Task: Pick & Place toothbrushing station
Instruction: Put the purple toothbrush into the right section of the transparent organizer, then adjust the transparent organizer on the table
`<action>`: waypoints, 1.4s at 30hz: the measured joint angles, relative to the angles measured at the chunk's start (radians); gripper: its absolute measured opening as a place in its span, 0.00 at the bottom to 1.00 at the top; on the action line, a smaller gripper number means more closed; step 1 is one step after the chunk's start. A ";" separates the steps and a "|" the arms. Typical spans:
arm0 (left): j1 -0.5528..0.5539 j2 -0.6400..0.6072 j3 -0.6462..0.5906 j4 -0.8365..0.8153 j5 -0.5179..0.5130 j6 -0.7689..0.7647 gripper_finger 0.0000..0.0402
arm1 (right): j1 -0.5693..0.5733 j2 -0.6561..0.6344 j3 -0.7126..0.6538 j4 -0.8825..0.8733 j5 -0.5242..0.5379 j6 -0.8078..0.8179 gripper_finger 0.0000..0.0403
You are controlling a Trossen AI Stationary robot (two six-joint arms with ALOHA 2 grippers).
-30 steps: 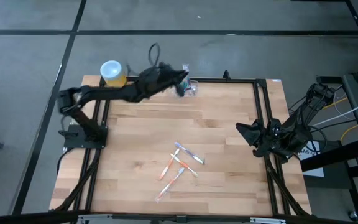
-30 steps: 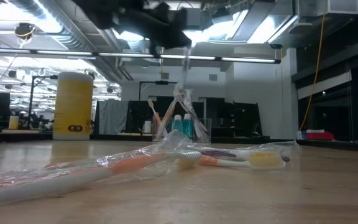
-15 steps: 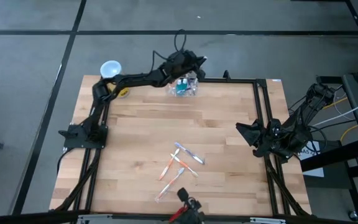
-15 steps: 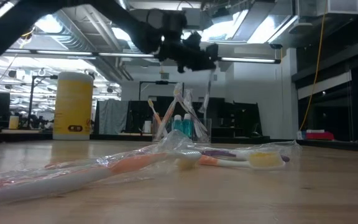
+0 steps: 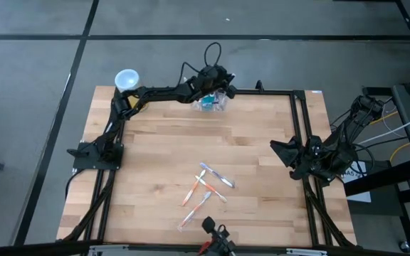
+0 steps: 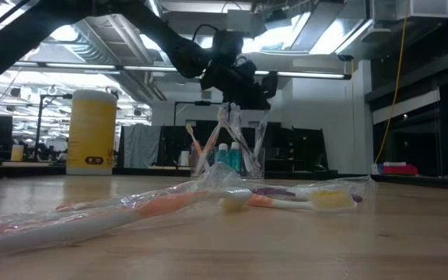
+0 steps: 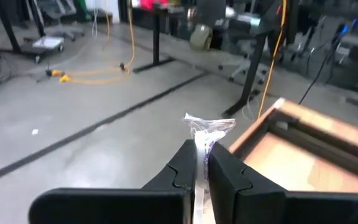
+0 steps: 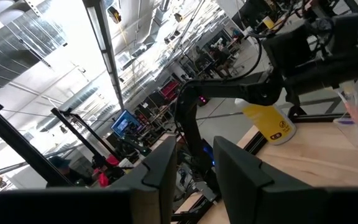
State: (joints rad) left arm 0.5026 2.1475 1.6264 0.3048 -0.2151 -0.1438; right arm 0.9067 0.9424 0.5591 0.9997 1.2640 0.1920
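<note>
The clear plastic holder (image 5: 216, 102) stands at the middle of the table's far edge with upright brushes and teal items in it; it also shows in the low view (image 6: 228, 161). My left gripper (image 5: 218, 80) (image 6: 249, 84) hovers just above it, shut on a toothbrush in a clear wrapper (image 6: 260, 128) that hangs down toward the holder's right end. My right gripper (image 5: 285, 152) waits open at the table's right edge, touching nothing. My left gripper pinches the wrapped toothbrush between its two fingers near its upper end (image 7: 201, 144); the crinkled wrapper tip (image 7: 209, 125) sticks out past the fingertips. The fingers come roughly level from the table's left. The brush hangs below them; whether its lower end rests in the holder, I cannot tell.
A yellow canister with a white top (image 5: 127, 80) (image 6: 92, 131) stands at the far left corner. Several wrapped toothbrushes (image 5: 205, 188) (image 6: 208, 204) lie loose on the table's middle, toward the near edge. A black frame (image 5: 301, 121) runs along the table's sides.
My left gripper has swung from above the holder's left side toward the far edge and a little right, then come down toward the holder. It has stayed shut on the wrapped toothbrush, which now hangs lower, at the holder's right end.
</note>
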 joint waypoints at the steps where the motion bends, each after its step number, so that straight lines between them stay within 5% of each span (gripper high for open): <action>1: -0.001 0.000 0.000 -0.018 -0.005 -0.002 0.03 | 0.000 0.000 0.000 0.000 0.000 -0.004 0.27; 15: -0.004 0.011 0.000 -0.077 -0.011 -0.071 0.10 | 0.000 0.000 0.000 0.025 -0.011 -0.048 0.27; 27: -0.010 0.007 0.000 -0.022 0.015 -0.052 0.36 | 0.000 0.000 0.000 0.029 -0.026 -0.059 0.27; 42: -0.041 -0.101 0.000 -0.178 -0.119 0.093 0.44 | 0.000 0.000 0.000 0.028 -0.026 -0.077 0.27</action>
State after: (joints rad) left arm 0.4619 2.0467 1.6264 0.1269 -0.3339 -0.0511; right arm 0.9070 0.9421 0.5591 1.0278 1.2377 0.1153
